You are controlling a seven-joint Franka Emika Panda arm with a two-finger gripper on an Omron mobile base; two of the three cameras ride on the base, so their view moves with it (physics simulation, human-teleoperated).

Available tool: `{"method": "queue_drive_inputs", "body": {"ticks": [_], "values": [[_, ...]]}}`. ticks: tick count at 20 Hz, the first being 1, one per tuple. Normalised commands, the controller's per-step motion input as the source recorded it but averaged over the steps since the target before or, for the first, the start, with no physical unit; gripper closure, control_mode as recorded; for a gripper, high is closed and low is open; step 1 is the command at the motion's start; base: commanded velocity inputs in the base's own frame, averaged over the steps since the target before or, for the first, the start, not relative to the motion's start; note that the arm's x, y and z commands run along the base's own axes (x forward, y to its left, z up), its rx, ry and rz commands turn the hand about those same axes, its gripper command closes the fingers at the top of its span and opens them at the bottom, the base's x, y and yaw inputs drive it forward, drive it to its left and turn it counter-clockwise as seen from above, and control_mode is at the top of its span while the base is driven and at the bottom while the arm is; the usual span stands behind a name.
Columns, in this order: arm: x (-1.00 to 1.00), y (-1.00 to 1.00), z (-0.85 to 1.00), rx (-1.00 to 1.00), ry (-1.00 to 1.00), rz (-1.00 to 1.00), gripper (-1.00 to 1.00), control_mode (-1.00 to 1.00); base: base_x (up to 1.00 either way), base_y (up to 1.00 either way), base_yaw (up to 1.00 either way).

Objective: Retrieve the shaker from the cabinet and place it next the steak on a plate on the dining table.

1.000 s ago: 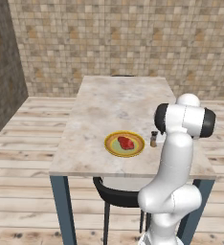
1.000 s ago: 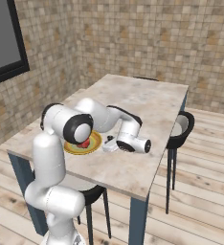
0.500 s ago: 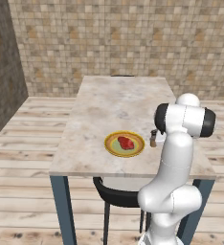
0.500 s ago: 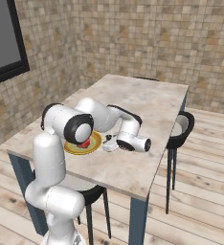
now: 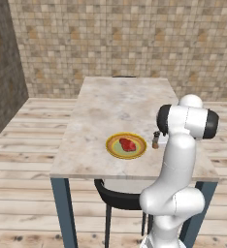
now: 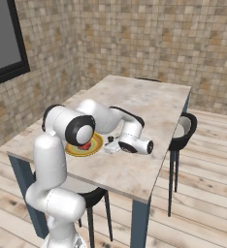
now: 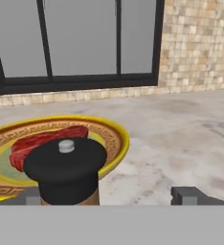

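The brown shaker (image 5: 155, 140) with its dark cap (image 7: 66, 165) stands upright on the dining table (image 5: 120, 101), just right of the plate (image 5: 126, 146). The red steak (image 5: 128, 144) lies on that yellow-rimmed plate (image 7: 111, 139). My gripper (image 7: 109, 196) is open, and the shaker stands free between the fingers, nearer the left fingertip (image 7: 30, 196) than the right one. In the right base view the hand (image 6: 135, 144) reaches low over the table (image 6: 149, 101) beside the plate (image 6: 84, 145). The cabinet is out of view.
A black chair (image 5: 118, 196) is tucked under the table's near edge and another chair (image 6: 183, 128) stands at its far side. A dark-framed window (image 6: 4, 38) is set in the tiled wall. Wooden floor surrounds the table.
The jaws have gone from shut on the shaker to wide open. The shaker stays standing beside the plate, and the arm has barely moved.
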Motion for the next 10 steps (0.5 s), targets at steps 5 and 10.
{"method": "queue_drive_inputs", "body": {"ticks": [5, 10], "values": [[0.00, -0.11, 0.00, 0.00, 0.00, 0.00, -1.00, -1.00, 0.00, 0.00, 0.00], [-0.08, -0.02, 0.11, 0.00, -0.01, 0.02, -1.00, -1.00, 0.00, 0.00, 0.00]]}}
